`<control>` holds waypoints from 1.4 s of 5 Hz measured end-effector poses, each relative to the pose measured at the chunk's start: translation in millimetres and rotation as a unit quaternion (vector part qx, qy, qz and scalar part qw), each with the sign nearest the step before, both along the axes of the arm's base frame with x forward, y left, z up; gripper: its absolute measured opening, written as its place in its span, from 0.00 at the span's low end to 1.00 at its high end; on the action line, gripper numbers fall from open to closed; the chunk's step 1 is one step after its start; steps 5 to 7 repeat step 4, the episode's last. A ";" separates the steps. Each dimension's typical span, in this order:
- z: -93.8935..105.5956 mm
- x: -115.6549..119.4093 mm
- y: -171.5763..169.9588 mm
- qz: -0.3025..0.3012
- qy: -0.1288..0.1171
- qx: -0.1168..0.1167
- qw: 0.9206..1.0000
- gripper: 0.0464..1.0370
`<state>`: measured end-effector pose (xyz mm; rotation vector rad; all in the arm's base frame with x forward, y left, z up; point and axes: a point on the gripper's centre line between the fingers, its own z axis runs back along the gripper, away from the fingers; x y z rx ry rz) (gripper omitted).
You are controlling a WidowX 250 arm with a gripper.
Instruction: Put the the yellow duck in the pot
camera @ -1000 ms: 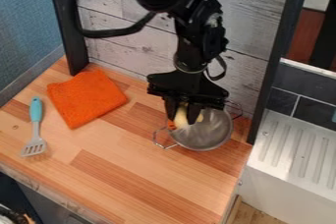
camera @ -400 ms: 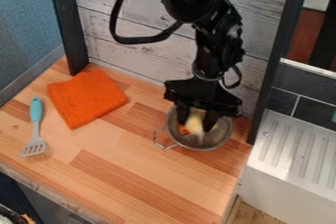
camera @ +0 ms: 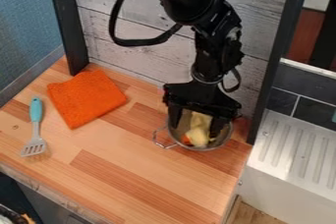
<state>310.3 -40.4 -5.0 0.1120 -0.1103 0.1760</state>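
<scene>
Over the metal pot hangs my black gripper (camera: 195, 125), its two fingers spread apart on either side of the duck. The yellow duck (camera: 199, 130) lies inside the pot, with a bit of its orange part showing at the lower left. The silver pot (camera: 222, 138) stands on the wooden counter near the wall, one wire handle pointing left. The gripper's body covers the pot's back rim.
An orange cloth (camera: 87, 98) lies at the back left of the counter (camera: 125, 169). Left of it is a spatula (camera: 35, 125) with a turquoise handle. A dark post and a white ribbed drainboard (camera: 295, 144) stand at the right.
The gripper moved right over the pot with the duck between its fingers. Since then the fingers have spread, and the duck sits lower, in the pot.
</scene>
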 end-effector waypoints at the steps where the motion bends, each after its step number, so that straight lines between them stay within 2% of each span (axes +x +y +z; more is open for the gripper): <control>1: 8.2 -2.0 0.0 -0.004 -0.010 -0.003 1.000 0.96; 3: 50.1 -14.9 6.1 0.008 -0.059 -0.014 0.998 0.96; 7: 51.0 -14.5 7.6 0.010 -0.061 -0.013 0.998 0.96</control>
